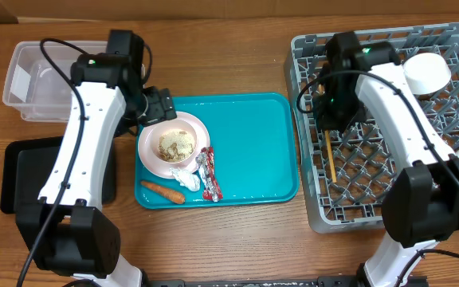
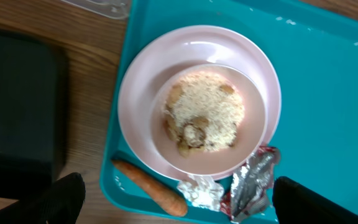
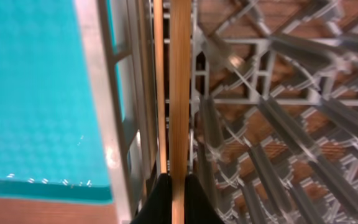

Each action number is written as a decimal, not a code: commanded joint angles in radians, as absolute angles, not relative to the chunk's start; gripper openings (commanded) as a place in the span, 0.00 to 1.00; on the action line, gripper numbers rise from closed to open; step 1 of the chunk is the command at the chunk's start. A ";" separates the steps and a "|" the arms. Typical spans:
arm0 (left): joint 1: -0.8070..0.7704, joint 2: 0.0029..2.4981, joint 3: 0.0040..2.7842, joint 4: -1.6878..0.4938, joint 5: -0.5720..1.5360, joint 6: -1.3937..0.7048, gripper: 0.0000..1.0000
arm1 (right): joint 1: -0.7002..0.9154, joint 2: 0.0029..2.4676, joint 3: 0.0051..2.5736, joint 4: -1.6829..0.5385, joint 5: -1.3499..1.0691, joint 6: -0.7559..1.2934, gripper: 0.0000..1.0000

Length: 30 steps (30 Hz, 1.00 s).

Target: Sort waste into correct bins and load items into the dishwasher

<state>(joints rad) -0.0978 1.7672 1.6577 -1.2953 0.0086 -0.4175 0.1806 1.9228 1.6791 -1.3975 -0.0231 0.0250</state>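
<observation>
A round pinkish-white plate with beige rice scraps sits on the teal tray's left side. In front of it lie an orange carrot, a white tissue and a red-and-silver wrapper. My left gripper hovers open above the plate, its fingers spread over its back-left rim. My right gripper is shut on the wooden chopsticks, low over the grey dish rack. The chopsticks point toward the rack's front.
The clear tub stands at the back left. The black tray lies in front of it, partly under my left arm. A white bowl sits in the rack's back right. The teal tray borders the rack.
</observation>
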 commanded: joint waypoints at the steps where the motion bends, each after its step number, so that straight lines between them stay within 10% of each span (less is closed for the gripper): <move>1: -0.136 1.746 1.680 -1.301 0.067 -0.435 0.98 | 0.184 1.921 1.614 -1.341 -0.028 0.003 0.04; 5: -0.190 1.746 1.680 -1.312 0.079 -0.451 0.98 | 0.184 1.921 1.594 -1.317 -0.028 0.002 0.26; 30: -0.494 1.747 1.527 -1.324 0.015 -0.657 0.98 | 0.038 1.684 1.708 -1.338 -0.039 0.157 0.40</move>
<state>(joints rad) -0.4961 1.7672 1.5806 -1.3384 0.0498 -0.5709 0.0349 1.6794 1.7016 -1.3457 -0.0296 0.1425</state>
